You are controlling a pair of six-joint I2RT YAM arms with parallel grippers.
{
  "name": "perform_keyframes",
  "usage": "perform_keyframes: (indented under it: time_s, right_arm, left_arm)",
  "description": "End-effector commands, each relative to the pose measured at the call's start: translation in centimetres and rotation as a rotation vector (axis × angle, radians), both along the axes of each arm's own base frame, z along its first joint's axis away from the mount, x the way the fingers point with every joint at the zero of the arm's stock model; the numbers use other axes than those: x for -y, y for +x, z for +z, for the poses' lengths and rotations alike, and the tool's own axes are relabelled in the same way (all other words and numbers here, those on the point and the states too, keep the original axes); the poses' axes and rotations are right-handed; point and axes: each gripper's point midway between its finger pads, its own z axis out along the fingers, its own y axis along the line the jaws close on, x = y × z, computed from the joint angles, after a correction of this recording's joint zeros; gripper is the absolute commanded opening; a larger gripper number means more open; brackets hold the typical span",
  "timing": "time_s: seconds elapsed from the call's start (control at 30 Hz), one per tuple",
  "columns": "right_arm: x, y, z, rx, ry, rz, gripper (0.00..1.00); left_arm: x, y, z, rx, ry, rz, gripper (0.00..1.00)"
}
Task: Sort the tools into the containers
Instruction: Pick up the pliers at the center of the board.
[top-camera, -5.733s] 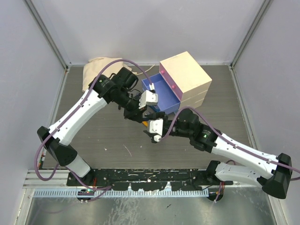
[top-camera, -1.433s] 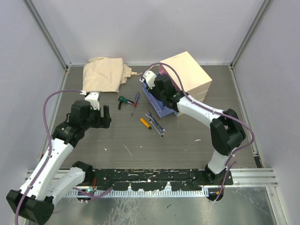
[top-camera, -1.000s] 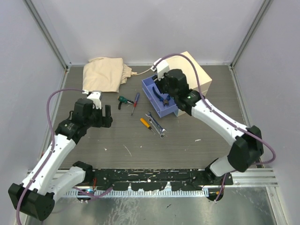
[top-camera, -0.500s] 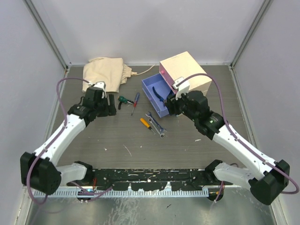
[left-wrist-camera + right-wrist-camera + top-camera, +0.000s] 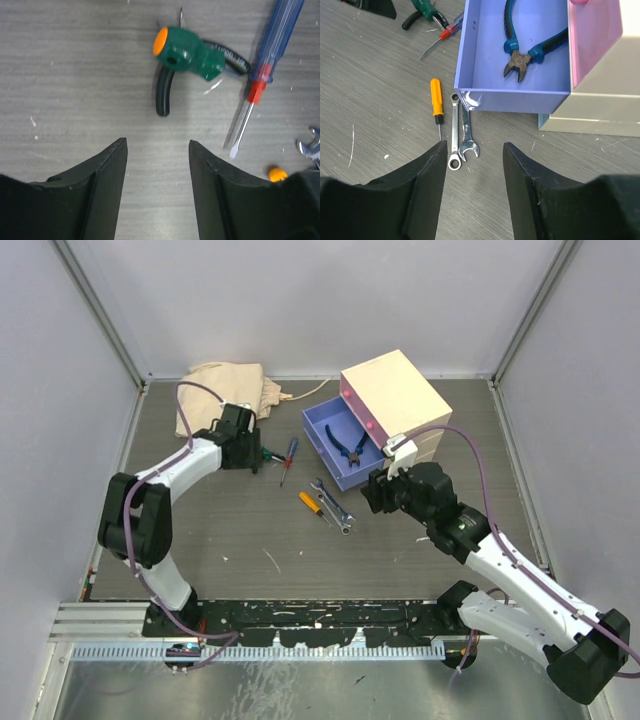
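The blue-handled pliers (image 5: 527, 47) lie inside the pulled-out blue drawer (image 5: 510, 94) of the cream chest (image 5: 400, 400). My right gripper (image 5: 474, 145) hangs open and empty in front of that drawer, above two silver spanners (image 5: 460, 134) and beside an orange-handled screwdriver (image 5: 436, 97). My left gripper (image 5: 157, 142) is open over bare table, just short of the stubby green-handled screwdriver (image 5: 187, 50), which lies across a black-handled tool (image 5: 164, 92). To their right lies a screwdriver (image 5: 265, 50) with a blue and red handle.
A beige cloth bag (image 5: 225, 390) lies at the back left, behind my left gripper (image 5: 248, 452). The pink drawer (image 5: 592, 45) sits above the blue one, shut. Grey walls close in the table on three sides.
My right gripper has pulled back from the blue drawer towards the near side, leaving the pliers inside. My left gripper has moved right to the green screwdriver, its jaws narrower.
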Motion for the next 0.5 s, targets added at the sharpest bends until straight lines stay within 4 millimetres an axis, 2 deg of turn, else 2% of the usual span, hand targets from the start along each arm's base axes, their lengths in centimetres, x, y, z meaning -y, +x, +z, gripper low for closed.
perform_keyframes:
  time_s: [0.0, 0.23, 0.47]
  right_arm:
    - [-0.3, -0.1, 1.1, 0.026, 0.067, -0.002, 0.53]
    - [-0.4, -0.3, 0.4, 0.008, 0.070, 0.001, 0.53]
    - [-0.5, -0.3, 0.1, -0.001, 0.075, 0.004, 0.53]
  left_arm:
    - [0.6, 4.2, 1.4, 0.094, 0.019, -0.003, 0.51]
    - [1.1, 5.5, -1.1, 0.032, 0.042, -0.019, 0.45]
    - [1.6, 5.0, -3.4, -0.032, 0.028, -0.030, 0.38]
